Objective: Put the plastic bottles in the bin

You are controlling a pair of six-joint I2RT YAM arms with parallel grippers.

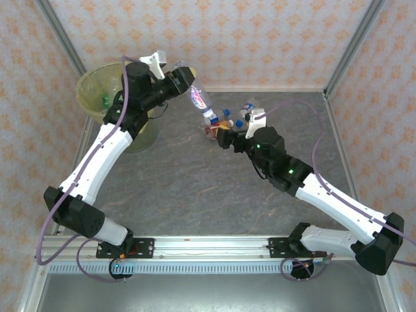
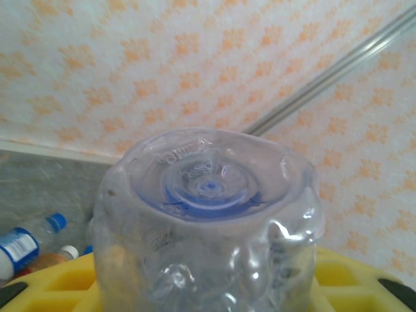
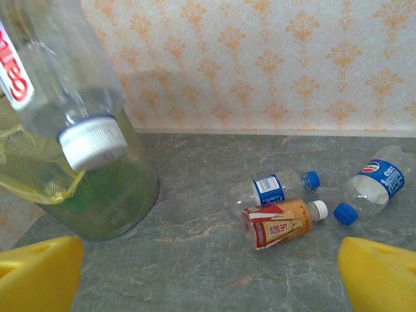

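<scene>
Here, clear bottle juts from left tool.

A clear bottle, base toward camera, sits clamped in the left tool.

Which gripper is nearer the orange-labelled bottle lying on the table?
Right. The right gripper is open just short of the orange-labelled bottle; the left gripper is farther off, toward the bin, holding a clear bottle.

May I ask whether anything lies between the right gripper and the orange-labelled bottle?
Nothing visible does: only bare table separates the open right gripper from the orange-labelled bottle; blue-capped bottles lie beyond it.
</scene>
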